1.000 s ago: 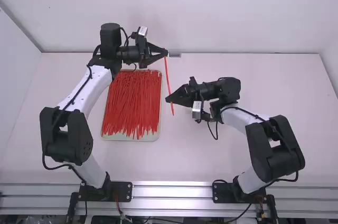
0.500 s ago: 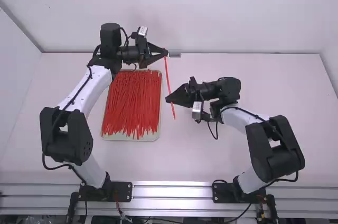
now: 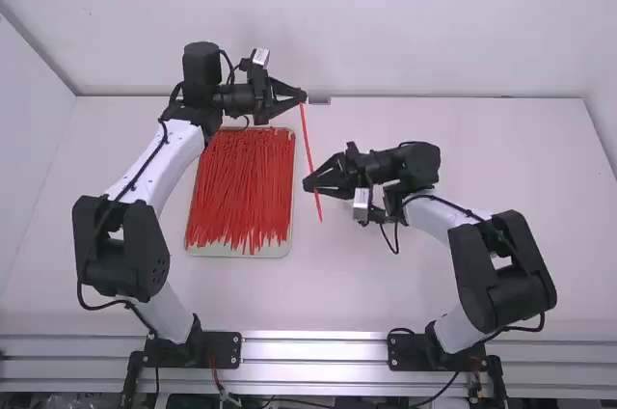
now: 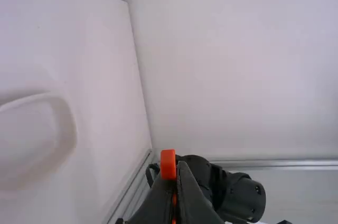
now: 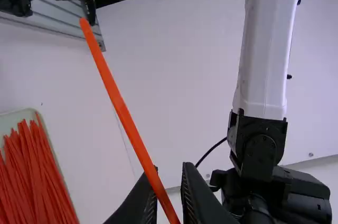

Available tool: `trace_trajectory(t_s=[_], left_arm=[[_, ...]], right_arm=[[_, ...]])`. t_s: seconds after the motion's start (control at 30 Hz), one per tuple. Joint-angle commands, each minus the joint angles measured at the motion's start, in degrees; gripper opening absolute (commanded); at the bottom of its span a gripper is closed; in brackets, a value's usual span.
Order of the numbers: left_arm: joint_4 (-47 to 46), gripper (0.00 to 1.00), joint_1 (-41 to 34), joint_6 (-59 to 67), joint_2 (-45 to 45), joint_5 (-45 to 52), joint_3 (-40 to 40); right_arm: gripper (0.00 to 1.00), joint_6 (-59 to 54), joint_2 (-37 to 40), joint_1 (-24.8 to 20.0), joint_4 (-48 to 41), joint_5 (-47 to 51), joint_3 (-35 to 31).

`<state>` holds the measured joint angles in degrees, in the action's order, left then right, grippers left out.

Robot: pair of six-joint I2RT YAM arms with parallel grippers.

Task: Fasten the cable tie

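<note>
Jaws of left gripper (image 3: 302,96): pressed together, pinching the head end of one long thin red plastic cable tie (image 3: 309,153), just beyond the far right corner of the pale flat tray (image 3: 236,254). Tray holds a heap of red cable ties (image 3: 243,187). Held tie slants down along the tray's right side, off it. Right gripper (image 3: 308,181) sits right of the tray; jaws spread, strap lies between them against one finger, not clamped.
</note>
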<state>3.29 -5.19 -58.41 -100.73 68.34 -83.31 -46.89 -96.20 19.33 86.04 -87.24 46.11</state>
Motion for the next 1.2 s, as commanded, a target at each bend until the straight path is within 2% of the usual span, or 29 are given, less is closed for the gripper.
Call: trace_trajectory(t_s=[0.0,0.43,0.47,0.57,0.7,0.9,1.03,1.17], left_arm=[[0.2,0.03,0.2,1.6,0.2,1.1,-1.3],[0.1,0.02,0.7,1.9,0.2,1.2,-1.3],[0.1,0.03,0.7,1.9,0.2,1.3,-1.3],[0.1,0.02,0.6,1.9,0.2,1.3,-1.3],[0.1,0.03,0.6,2.0,0.2,1.7,-1.3],[-2.0,0.03,0.3,5.8,0.2,2.6,-1.3],[-4.9,0.02,0.3,9.5,0.2,2.8,-1.3],[-5.9,0.03,0.4,11.0,0.2,2.7,-1.3]], right_arm=[[0.13,0.6,0.0,0.2,0.3,-1.6,-0.5],[0.13,0.6,0.0,0.2,0.3,-1.9,-0.5],[0.12,0.6,0.0,0.2,0.3,-1.9,-0.5],[0.0,1.4,0.0,0.2,0.4,-1.9,-0.5],[0.0,5.1,0.0,0.9,0.7,-1.9,-0.5],[0.0,17.7,0.0,2.1,0.2,-1.0,-0.5],[0.0,30.8,0.0,1.1,0.1,3.0,-0.4],[0.0,38.2,0.0,0.2,0.0,6.6,-0.4]])
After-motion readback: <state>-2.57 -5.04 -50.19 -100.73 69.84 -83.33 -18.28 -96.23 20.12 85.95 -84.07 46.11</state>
